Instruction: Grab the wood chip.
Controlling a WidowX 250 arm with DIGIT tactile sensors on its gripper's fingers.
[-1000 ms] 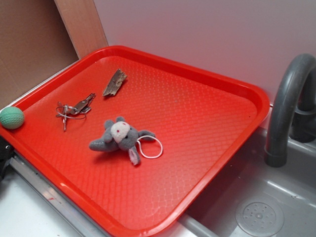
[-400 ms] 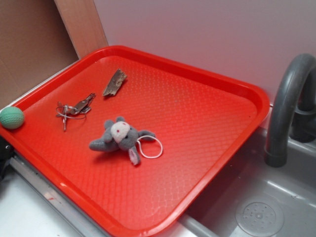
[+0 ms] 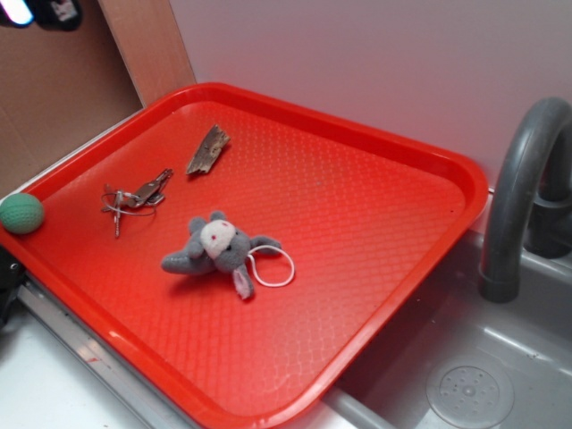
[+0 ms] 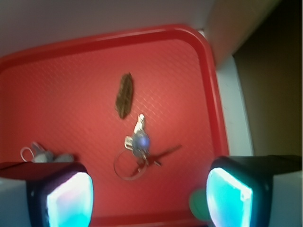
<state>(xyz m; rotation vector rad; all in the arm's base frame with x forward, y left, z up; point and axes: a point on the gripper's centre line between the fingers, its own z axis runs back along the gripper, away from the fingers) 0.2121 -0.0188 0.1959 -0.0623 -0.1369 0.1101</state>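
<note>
Four loose things lie on your red tray: the wood chip, a bunch of keys, a grey plush toy and a green ball. The wood chip lies flat in the tray's far left part, not far from the raised rim, its long axis slanting away from you. It touches nothing. The keys sit just in front of it and to the left, apart from it, and the plush toy lies nearer the middle of the tray with a white loop of cord at its side.

From the wrist view your gripper hangs well above the tray with its two fingers spread wide and nothing between them (the pads glow pale blue-green in that picture). The wood chip shows beyond the gap between them, a little left of centre, with the keys between it and the gripper. Only a bit of the plush toy peeks past the left finger.

In the exterior view you get just a sliver of the gripper at the top left corner. The green ball rests at the tray's left edge, and a grey faucet arches over the sink on the right.
</note>
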